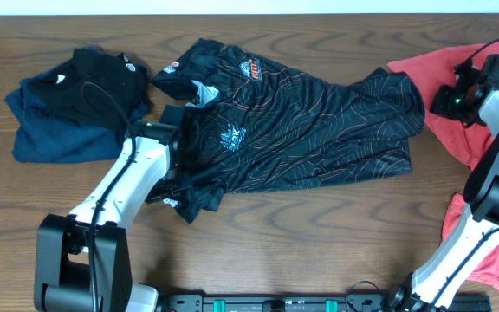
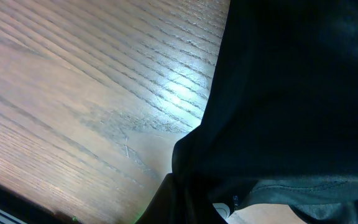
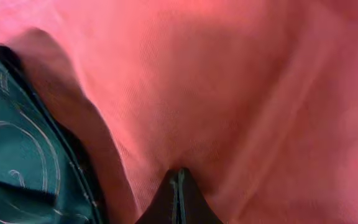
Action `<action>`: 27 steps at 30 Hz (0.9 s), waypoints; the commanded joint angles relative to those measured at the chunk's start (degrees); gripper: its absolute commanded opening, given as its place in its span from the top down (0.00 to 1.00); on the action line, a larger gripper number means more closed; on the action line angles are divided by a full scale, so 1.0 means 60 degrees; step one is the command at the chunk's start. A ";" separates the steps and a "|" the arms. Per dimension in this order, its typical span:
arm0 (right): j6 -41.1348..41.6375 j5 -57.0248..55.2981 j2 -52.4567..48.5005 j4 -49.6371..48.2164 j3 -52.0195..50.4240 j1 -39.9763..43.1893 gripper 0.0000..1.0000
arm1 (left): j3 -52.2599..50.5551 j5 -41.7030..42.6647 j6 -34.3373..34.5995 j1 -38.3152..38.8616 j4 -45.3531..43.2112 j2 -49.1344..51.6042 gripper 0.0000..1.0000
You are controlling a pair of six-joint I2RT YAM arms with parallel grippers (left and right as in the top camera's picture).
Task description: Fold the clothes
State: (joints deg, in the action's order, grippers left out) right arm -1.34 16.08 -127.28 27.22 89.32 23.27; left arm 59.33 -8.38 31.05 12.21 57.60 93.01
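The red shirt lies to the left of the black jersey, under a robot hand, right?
Not quite. The red shirt lies to the right of the black jersey, not the left. It is under a robot hand, the right gripper. The overhead view shows this.

Wooden table (image 1: 319, 234) fills my overhead view: brown, grain running left to right. On the left wrist feed I get the table (image 2: 73, 93) close up, with a bright glare patch near frame centre. Upper left of the overhead frame: a rumpled navy pile (image 1: 46, 130) lies on the wood. A black garment (image 1: 102, 74) with small white marks is heaped on its right part. Bottom edge, centre: a black rail (image 1: 258, 303) with green fittings. Top edge: I see a thin pale strip (image 1: 232, 5) beyond the table.
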 commanded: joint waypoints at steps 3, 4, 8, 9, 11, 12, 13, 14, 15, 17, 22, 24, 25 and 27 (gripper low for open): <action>-0.0226 -0.1009 -0.0532 -0.0087 0.0168 -0.0004 0.99 | -0.0033 -0.0182 -0.0051 -0.0051 -0.0047 0.0062 0.94; -0.0222 -0.1530 -0.0561 -0.0208 0.0168 0.0066 0.99 | -0.0033 -0.0182 -0.0051 -0.0051 -0.0062 0.0062 0.94; -0.0127 -0.2645 -0.0561 -0.0696 0.0182 0.0397 0.99 | -0.0033 -0.0182 -0.0047 -0.0051 -0.0051 0.0062 0.94; -0.0131 -0.2827 -0.0561 -0.0772 0.0211 0.0499 0.97 | -0.0033 -0.0182 -0.0051 -0.0047 -0.0051 0.0062 0.94; -0.0131 -0.3351 -0.0561 -0.0867 0.0262 0.0692 0.97 | -0.0033 -0.0182 -0.0047 -0.0051 -0.0055 0.0062 0.94; -0.0127 -0.3548 -0.0561 -0.0867 0.0299 0.0780 0.97 | -0.0033 -0.0182 -0.0047 -0.0047 -0.0055 0.0062 0.94; -0.0015 -0.3825 -0.0561 -0.0863 0.0339 0.0896 0.97 | -0.0033 -0.0182 -0.0047 -0.0051 -0.0055 0.0062 0.94; 0.0211 -0.4102 -0.0561 -0.0863 0.0361 0.1005 0.97 | -0.0033 -0.0182 -0.0047 -0.0051 -0.0051 0.0062 0.94; 0.0474 -0.4328 -0.0561 -0.0863 0.0368 0.1118 0.97 | -0.0033 -0.0182 -0.0047 -0.0047 -0.0051 0.0062 0.94; 0.0984 -0.4575 -0.0561 -0.0812 0.0404 0.1406 0.97 | -0.0033 -0.0182 -0.0047 -0.0047 -0.0047 0.0062 0.94; 0.1665 -0.4601 -0.0561 -0.0408 0.0576 0.2160 0.96 | -0.0033 -0.0178 -0.0047 -0.0047 -0.0044 0.0062 0.94; 0.1650 -0.4597 -0.0557 -0.0051 0.0801 0.2295 0.97 | -0.0033 -0.0178 -0.0051 -0.0047 -0.0044 0.0062 0.94; 0.1647 -0.4492 -0.0557 0.0197 0.0987 0.2328 0.97 | -0.0033 -0.0178 -0.0051 -0.0047 -0.0044 0.0062 0.94; 0.1639 -0.4065 -0.0554 0.0550 0.1333 0.2335 0.95 | -0.0033 -0.0178 -0.0055 -0.0047 -0.0044 0.0062 0.94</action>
State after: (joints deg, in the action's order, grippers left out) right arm 6.74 -9.06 -129.01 29.06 93.82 37.34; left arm 59.33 -8.36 31.05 12.21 57.01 93.01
